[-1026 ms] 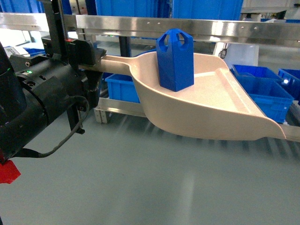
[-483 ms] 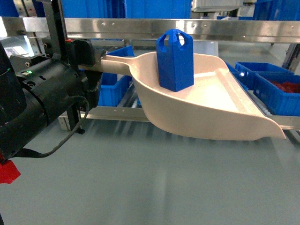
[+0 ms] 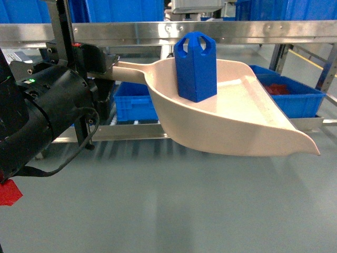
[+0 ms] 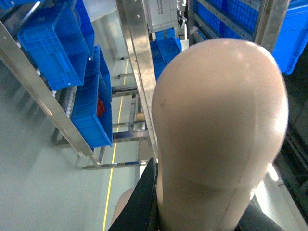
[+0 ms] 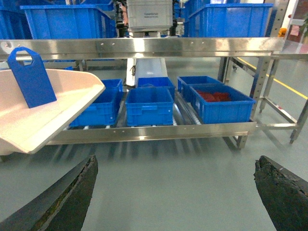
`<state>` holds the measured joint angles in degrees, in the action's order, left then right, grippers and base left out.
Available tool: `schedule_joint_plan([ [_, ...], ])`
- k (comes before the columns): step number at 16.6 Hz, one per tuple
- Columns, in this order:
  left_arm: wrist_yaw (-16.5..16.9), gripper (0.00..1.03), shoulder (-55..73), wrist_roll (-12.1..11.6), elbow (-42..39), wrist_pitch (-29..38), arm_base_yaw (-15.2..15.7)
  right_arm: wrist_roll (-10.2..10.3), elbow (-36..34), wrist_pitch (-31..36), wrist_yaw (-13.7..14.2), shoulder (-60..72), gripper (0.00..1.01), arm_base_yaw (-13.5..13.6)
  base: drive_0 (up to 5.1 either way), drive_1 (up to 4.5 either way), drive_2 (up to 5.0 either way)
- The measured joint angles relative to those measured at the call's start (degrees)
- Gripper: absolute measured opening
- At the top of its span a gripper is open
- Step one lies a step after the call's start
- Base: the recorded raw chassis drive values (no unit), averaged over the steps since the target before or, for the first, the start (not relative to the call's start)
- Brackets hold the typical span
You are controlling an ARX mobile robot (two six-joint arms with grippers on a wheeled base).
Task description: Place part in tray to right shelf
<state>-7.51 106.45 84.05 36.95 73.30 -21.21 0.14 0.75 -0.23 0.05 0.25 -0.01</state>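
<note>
Your left claw (image 3: 108, 68) is closed on the big pale beige plastic scoop tray (image 3: 237, 121); the small bright-blue pointy block (image 3: 196, 66) stands upright inside, the shiny steel shelf (image 3: 210, 31) just behind it; your right claw (image 5: 178, 192) hangs wide open, empty

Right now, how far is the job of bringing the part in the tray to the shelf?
Done: the part stands upright in the tray. In hand: the left hand holds the tray's handle, carrying it in front of the shelf. Left: setting it on the shelf. The right hand is open and empty.
</note>
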Motion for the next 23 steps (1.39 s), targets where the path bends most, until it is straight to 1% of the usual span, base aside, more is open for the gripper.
schedule_joint_plan([
  [3, 0.28, 0.17, 0.00, 0.00, 0.00, -0.02, -0.39, 0.00, 0.00, 0.00, 0.07, 0.00, 0.98, 0.00, -0.2, -0.17, -0.2],
  [8, -0.07, 0.17, 0.00, -0.02, 0.00, -0.04, 0.04, 0.00, 0.00, -0.02, 0.07, 0.00, 0.98, 0.00, 0.0, 0.00, 0.0],
  [23, 0.00, 0.17, 0.00, 0.00, 0.00, -0.04, 0.00, -0.02, 0.00, 0.00, -0.04, 0.00, 0.98, 0.00, 0.0, 0.00, 0.0],
])
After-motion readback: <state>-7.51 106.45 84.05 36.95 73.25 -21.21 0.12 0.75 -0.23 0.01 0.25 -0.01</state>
